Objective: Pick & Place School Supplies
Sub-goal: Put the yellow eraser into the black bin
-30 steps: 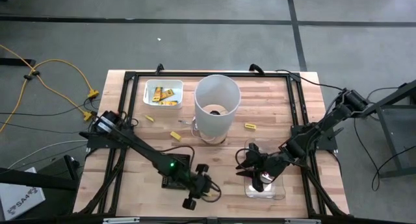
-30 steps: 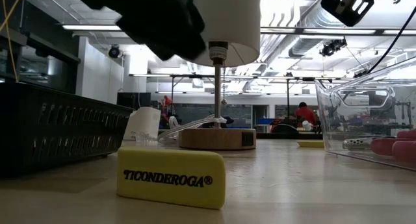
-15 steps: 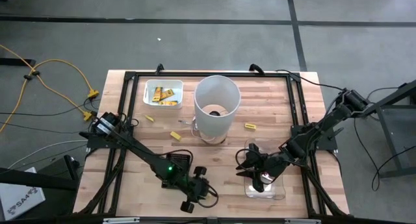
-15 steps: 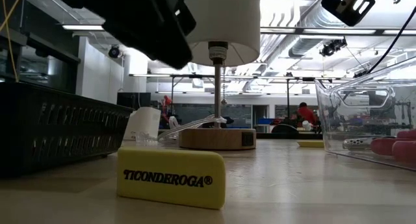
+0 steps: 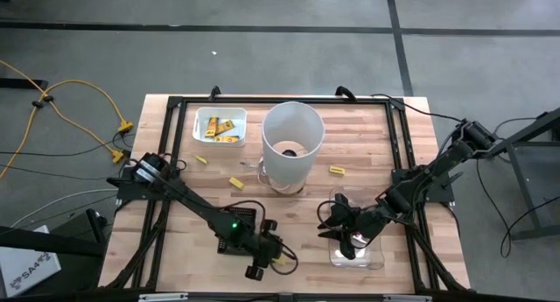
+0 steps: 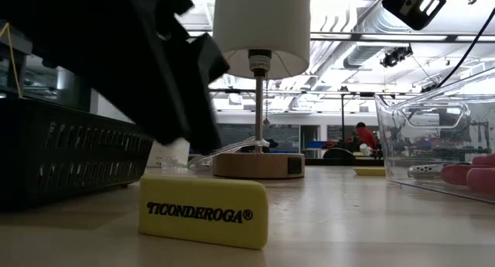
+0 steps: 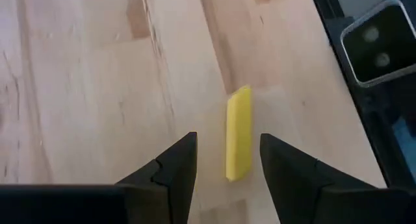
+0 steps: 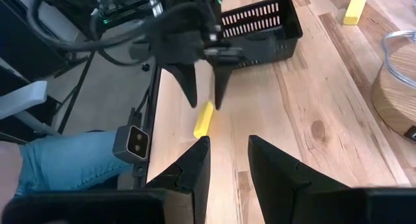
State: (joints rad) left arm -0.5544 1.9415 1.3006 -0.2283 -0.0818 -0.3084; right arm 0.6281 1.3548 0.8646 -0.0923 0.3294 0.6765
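1. Eraser, yellow and printed TICONDEROGA, stands on its long side on the wooden table at its near edge, closest to the low camera.
2. The left gripper hangs just above that piece with its fingers spread, one on each side of it and not touching it; the right wrist view shows the same gap around the yellow bar.
3. A black slotted basket sits just behind the left gripper.
4. The right gripper rests over a clear container near the front right edge; its fingers stand slightly parted with nothing between them. Pink handles show inside that container.
5. A tall white cylinder on a wooden base stands mid-table.
6. Loose yellow pieces lie on either side of it, two to the left and one to the right.
7. A white tray at the far left holds more yellow pieces.
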